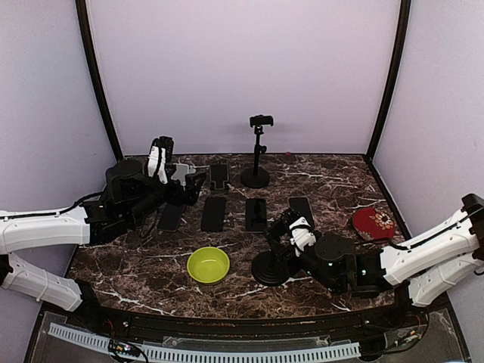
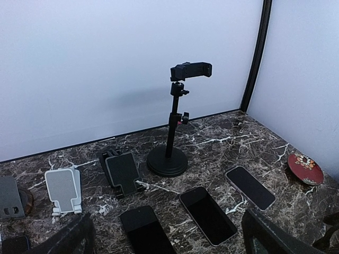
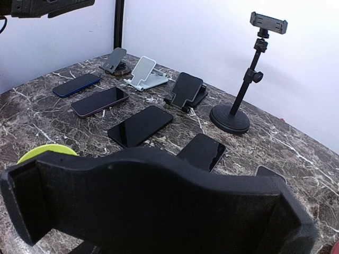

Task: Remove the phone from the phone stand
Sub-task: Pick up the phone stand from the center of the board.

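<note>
At the back centre of your table [image 1: 136, 265] stands the far pole stand [image 1: 255, 178]; just to its left sits the folding stand [image 1: 219, 175]; further left along the same back line you find a second small stand [image 3: 144, 73] and then a third small stand [image 3: 116, 59]; in front of these stands a row of phones [image 1: 214, 213] lies flat, running left to right across the middle; nearer you, the bowl [image 1: 208, 265] sits left of the near pole stand [image 1: 270, 268]; the plate [image 1: 373, 223] lies to the right of the row's last phone.
</note>
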Available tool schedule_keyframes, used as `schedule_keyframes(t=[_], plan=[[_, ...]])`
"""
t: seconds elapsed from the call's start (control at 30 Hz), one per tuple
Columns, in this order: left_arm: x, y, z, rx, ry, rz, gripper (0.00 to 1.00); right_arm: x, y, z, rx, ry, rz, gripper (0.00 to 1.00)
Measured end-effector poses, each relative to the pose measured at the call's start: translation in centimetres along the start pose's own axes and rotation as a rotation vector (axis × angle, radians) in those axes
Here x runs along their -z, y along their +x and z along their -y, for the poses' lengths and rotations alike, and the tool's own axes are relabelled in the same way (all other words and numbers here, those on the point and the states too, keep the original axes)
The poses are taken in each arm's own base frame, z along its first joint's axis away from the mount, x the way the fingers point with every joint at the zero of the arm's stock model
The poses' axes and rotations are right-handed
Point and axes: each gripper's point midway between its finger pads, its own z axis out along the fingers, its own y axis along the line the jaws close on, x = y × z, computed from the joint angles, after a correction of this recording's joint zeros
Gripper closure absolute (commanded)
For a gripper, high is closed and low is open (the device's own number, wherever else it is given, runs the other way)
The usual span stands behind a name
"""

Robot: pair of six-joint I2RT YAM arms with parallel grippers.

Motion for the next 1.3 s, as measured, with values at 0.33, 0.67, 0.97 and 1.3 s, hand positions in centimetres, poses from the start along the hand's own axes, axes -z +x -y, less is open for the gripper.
schedule_keyframes(t=[0.33,0.67,0.97,1.3], plan=[[0.4,0.1,-0.4,-0.004,-0.014,0.007,0.01,-0.6,0.5,-0.2,-0.021,0.018,-0.018,0.61],[0.4,0.5,-0.7,-0.011,-0.025,0.004,0.01,-1.0,0.8,-0.7,-0.036,0.013,-0.044,0.76],[0.6,0.4,-0.8,-0.015,-0.031,0.010,0.01,-1.1,0.6,-0.8,-0.038,0.013,-0.058,0.86],[0.7,0.5,-0.9,-0.015,-0.031,0.010,0.01,-0.4,-1.4,-0.2,-0.033,0.017,-0.037,0.88]])
